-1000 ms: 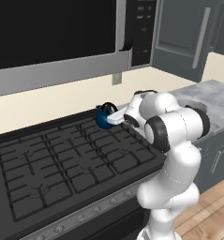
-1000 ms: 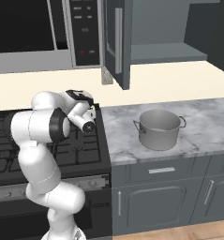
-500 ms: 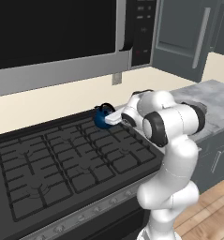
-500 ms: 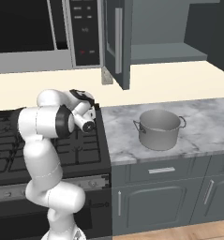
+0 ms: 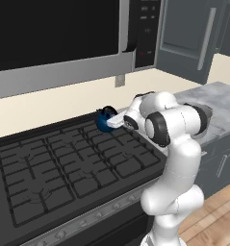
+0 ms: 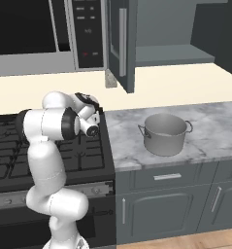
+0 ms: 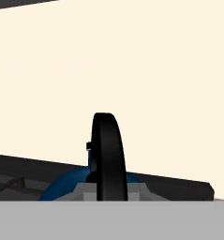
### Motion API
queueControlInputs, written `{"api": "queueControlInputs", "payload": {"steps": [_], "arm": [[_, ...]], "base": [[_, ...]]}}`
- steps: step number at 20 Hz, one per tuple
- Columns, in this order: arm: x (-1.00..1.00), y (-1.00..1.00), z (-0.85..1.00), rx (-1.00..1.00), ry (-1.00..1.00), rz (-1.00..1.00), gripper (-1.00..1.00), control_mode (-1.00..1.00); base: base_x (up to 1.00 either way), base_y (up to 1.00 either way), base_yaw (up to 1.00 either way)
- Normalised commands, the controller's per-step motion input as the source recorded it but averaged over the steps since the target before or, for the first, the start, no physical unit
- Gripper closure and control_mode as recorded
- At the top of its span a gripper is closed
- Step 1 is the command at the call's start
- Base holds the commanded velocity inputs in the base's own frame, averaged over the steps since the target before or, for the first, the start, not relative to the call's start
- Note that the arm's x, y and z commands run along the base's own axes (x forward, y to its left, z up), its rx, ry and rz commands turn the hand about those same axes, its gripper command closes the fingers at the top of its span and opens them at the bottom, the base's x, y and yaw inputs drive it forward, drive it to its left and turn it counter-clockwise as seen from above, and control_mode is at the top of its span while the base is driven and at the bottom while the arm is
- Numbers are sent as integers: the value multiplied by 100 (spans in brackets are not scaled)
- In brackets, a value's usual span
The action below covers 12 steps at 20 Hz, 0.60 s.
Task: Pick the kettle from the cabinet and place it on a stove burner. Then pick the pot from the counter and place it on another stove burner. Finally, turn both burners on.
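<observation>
The small dark-blue kettle (image 5: 105, 122) sits low at the back right burner (image 5: 117, 144) of the black cooktop; I cannot tell whether it touches the grate. My gripper (image 5: 114, 121) reaches it from the right and is shut on its black arched handle (image 7: 108, 150). In the hand view the blue body (image 7: 62, 188) shows below the handle, against the cream wall. The grey pot (image 6: 164, 134) stands on the marble counter (image 6: 214, 127), right of the stove. The cabinet (image 6: 172, 53) above it is open, its shelf bare, its door (image 6: 121, 43) swung out.
A silver-black microwave (image 5: 63, 38) hangs over the cooktop. The silver knob strip (image 6: 49, 195) runs along the stove front. Dark grey drawers (image 6: 167, 177) lie under the counter. My white arm (image 6: 54, 127) stands over the stove's right edge.
The arm has shifted only slightly. The kettle stays held at the back right of the cooktop, at almost the same spot.
</observation>
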Motion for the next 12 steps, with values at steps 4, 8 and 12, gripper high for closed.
{"api": "queueControlInputs", "payload": {"steps": [4, 8, 12], "arm": [[21, 0, -9, 0, 0, 0, 100, -100], [22, 7, -9, 0, 0, 0, 100, -100], [18, 8, -8, 0, 0, 0, 100, -100]], "base": [[0, 0, 0], [0, 0, 0], [0, 0, 0]]}}
